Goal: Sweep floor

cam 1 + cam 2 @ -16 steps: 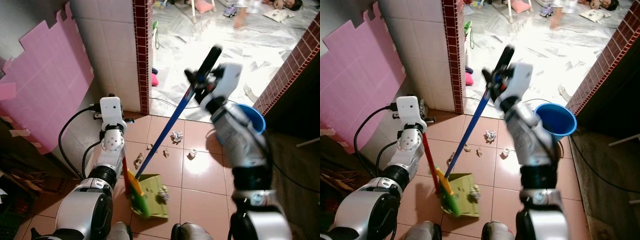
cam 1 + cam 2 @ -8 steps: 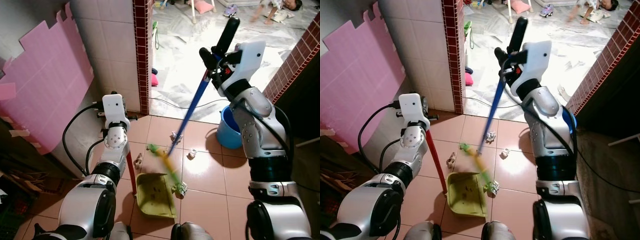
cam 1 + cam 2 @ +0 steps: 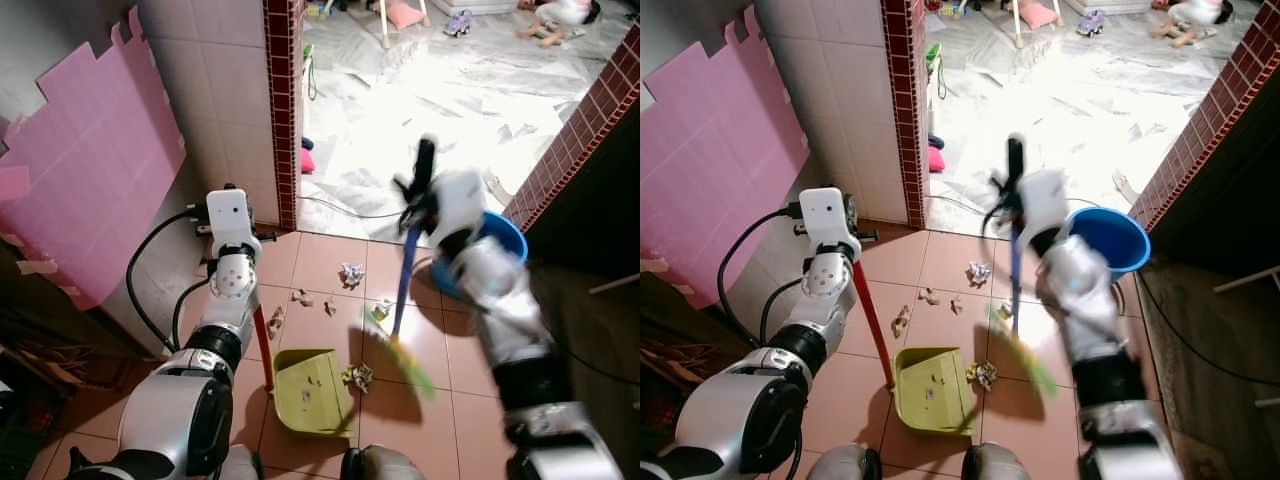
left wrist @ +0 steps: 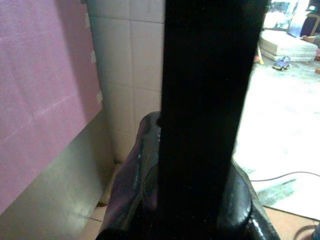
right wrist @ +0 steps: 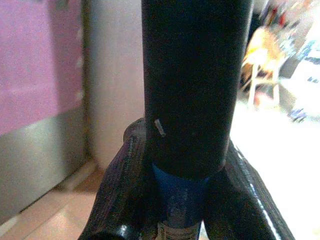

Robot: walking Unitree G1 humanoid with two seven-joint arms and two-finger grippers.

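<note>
I see the right gripper point(image 3: 418, 200) clamped around the black grip of the broom point(image 3: 403, 290); its two fingers point(image 5: 122, 195) close on either side of the handle. The blue shaft runs down to green bristles, blurred, apparently just above the tile beside a crumpled paper scrap point(image 3: 357, 376). The left gripper point(image 3: 245, 262) is clamped on the red handle of the dustpan point(image 3: 310, 390), which rests flat on the tiled floor point(image 3: 330, 260) directly in front of me. More paper scraps point(image 3: 351, 274) lie farther out. A blue bucket point(image 3: 505, 236) stands behind my right arm.
</note>
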